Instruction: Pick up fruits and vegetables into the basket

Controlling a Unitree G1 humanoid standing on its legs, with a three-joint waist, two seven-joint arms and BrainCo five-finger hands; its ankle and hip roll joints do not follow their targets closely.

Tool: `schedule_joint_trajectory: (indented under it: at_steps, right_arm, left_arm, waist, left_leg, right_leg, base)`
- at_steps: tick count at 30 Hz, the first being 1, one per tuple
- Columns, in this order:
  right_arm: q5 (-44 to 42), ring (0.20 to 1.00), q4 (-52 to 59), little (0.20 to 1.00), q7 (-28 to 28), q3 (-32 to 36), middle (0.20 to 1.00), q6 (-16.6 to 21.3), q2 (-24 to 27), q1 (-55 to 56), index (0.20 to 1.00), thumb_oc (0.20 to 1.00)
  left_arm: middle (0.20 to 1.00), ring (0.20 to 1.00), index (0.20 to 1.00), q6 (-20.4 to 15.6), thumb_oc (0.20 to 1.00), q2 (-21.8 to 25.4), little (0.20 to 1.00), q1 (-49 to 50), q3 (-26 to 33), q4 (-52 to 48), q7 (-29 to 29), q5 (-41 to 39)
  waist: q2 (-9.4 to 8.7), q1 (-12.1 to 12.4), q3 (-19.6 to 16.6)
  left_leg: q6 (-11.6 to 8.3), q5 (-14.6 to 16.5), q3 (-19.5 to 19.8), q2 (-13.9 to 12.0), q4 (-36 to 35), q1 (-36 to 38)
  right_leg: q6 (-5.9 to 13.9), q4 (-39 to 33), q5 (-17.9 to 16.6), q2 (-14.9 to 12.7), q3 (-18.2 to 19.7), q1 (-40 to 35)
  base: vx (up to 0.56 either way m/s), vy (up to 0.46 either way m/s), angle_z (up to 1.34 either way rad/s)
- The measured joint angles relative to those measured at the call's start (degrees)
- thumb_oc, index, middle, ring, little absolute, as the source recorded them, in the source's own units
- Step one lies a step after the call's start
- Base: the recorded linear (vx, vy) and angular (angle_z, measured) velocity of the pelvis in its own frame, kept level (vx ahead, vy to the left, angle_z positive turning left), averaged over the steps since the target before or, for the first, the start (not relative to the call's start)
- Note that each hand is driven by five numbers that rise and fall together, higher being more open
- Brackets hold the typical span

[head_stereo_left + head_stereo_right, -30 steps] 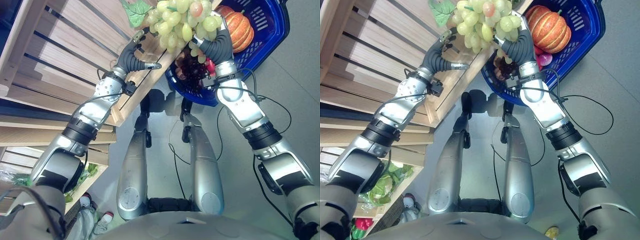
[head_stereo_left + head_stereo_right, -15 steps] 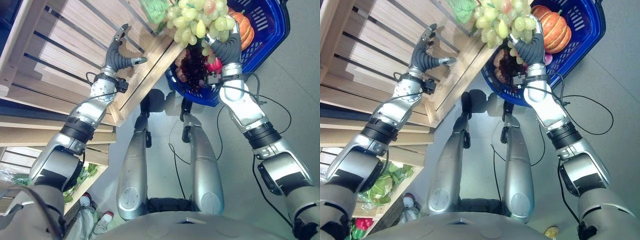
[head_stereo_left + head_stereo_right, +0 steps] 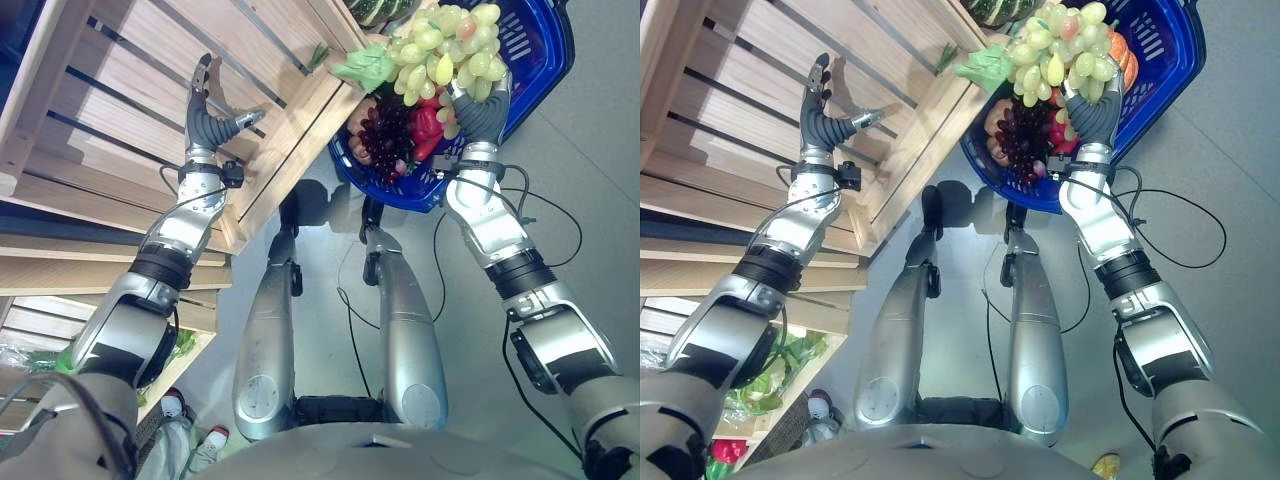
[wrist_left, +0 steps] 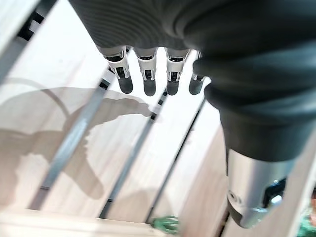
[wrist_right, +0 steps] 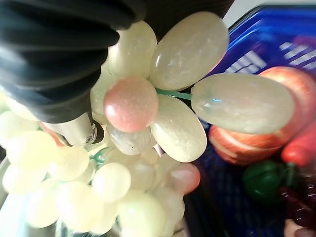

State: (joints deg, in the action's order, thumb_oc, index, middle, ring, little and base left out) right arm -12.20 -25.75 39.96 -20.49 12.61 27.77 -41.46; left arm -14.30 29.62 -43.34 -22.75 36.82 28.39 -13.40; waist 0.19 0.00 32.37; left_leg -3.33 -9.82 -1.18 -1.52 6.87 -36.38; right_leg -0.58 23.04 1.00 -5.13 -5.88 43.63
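Note:
My right hand (image 3: 483, 112) is shut on a bunch of green grapes (image 3: 442, 45), with a green leaf (image 3: 365, 68) trailing from it. It holds the bunch up over the blue basket (image 3: 540, 42). In the basket lie dark purple grapes (image 3: 388, 130), a red pepper (image 3: 428, 122) and an orange pumpkin (image 3: 1124, 48), mostly hidden behind the bunch. In the right wrist view the grapes (image 5: 173, 118) hang close against my thumb. My left hand (image 3: 205, 120) is open with straight fingers (image 4: 148, 81), held over the slats of the wooden crate (image 3: 120, 90) and holding nothing.
The crate's corner (image 3: 330, 95) touches the basket's left side. A dark green striped vegetable (image 3: 378, 8) lies at the crate's far edge. Leafy greens (image 3: 765, 372) sit on a lower wooden shelf at the left. Grey floor lies to the right of the basket.
My right hand has carried the green grapes to the right, from above the crate's corner to over the basket. My left hand has drawn left, away from the bunch, over the slats.

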Motion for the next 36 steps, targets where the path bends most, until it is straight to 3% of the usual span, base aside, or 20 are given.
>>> schedule_joint_trajectory:
  at_steps: [8,17,26,27,28,29,30,36]
  right_arm:
    - [-4.72,0.2,-12.67,0.2,0.4,-1.05,0.2,-0.61,0.04,-3.24,0.2,0.2]
    - [-7.45,0.2,-31.15,0.2,-6.48,-3.13,0.2,-4.33,-0.04,-12.32,0.2,0.2]
    - [-5.69,0.2,-42.34,0.2,-15.88,-7.76,0.2,-13.49,-0.64,-19.7,0.2,0.2]
    - [-5.6,0.275,-42.5,0.275,-16.81,-7.79,0.275,-14.69,-0.71,-20.11,0.275,0.275]
    - [-5.55,0.551,-42.64,0.551,-17.41,-7.78,0.551,-15.71,-0.87,-20.43,0.551,0.551]
    - [-5.19,0.915,-42.65,0.915,-17.98,-7.78,0.915,-16.79,-1.0,-20.64,0.915,0.915]
    - [-4.52,1.0,-42.78,1.0,-18.41,-7.77,1.0,-17.79,-1.17,-20.79,1.0,1.0]
    - [-4.36,1.0,-43.42,1.0,-18.9,-7.7,1.0,-20.14,-1.42,-22.63,1.0,1.0]
  left_arm:
    - [1.0,1.0,1.0,-1.15,1.0,-0.06,1.0,-2.32,-0.19,5.27,-0.14,-0.24]
    - [1.0,1.0,1.0,-2.25,1.0,-0.07,1.0,-6.63,-2.82,7.55,-1.54,-2.43]
    - [1.0,1.0,1.0,-2.16,1.0,-0.01,1.0,-9.45,-4.56,9.06,-3.2,-2.48]
    - [1.0,1.0,1.0,-2.16,1.0,0.02,1.0,-9.46,-4.55,9.1,-3.36,-2.49]
    - [1.0,1.0,1.0,-2.16,1.0,0.02,1.0,-9.46,-4.57,9.1,-3.55,-2.48]
    - [1.0,1.0,1.0,-2.15,1.0,0.0,1.0,-9.46,-4.61,9.09,-3.57,-2.48]
    - [1.0,1.0,1.0,-2.15,1.0,0.0,1.0,-9.45,-4.63,9.09,-3.6,-2.48]
    - [1.0,1.0,1.0,-2.12,1.0,-0.06,1.0,-9.74,-4.57,9.08,-3.94,-2.48]
  waist:
    - [0.01,-0.05,0.0]
    - [0.69,1.56,-0.02]
    - [0.8,3.07,-0.03]
    - [0.8,3.16,-0.03]
    - [0.8,3.23,-0.03]
    - [0.8,3.24,-0.03]
    - [0.8,3.27,-0.03]
    - [1.08,3.19,-0.11]
  left_leg:
    - [-0.01,0.0,-0.14,-0.1,0.0,0.08]
    - [-0.06,-0.04,0.04,-0.1,0.0,-0.05]
    - [-0.34,-0.52,1.34,-0.07,0.0,-0.44]
    - [-0.34,-0.53,1.38,-0.05,0.0,-0.44]
    - [-0.34,-0.56,1.42,-0.02,0.0,-0.44]
    - [-0.34,-0.59,1.47,0.01,0.0,-0.45]
    - [-0.35,-0.59,1.54,0.03,0.0,-0.46]
    - [-0.47,-1.08,1.75,0.08,0.01,-1.87]
  right_leg:
    - [0.01,-0.01,0.0,0.06,0.15,0.06]
    - [-0.01,0.02,0.0,0.04,0.01,0.12]
    - [-0.02,0.28,0.04,-0.09,-1.04,0.12]
    - [0.09,0.35,0.11,-0.13,-1.05,0.14]
    - [0.19,0.44,0.18,-0.17,-1.06,0.17]
    - [0.18,0.51,0.19,-0.18,-1.08,0.19]
    - [0.17,0.58,0.2,-0.2,-1.1,0.2]
    - [0.06,1.22,0.26,-0.24,-1.22,1.78]
  base:
    - [0.0,0.0,0.0]
    - [0.0,-0.007,0.0]
    - [0.0,-0.018,0.04]
    - [0.0,0.0,0.0]
    - [0.0,0.0,0.0]
    - [0.0,0.0,0.0]
    - [0.0,0.0,0.0]
    - [0.0,0.0,0.0]
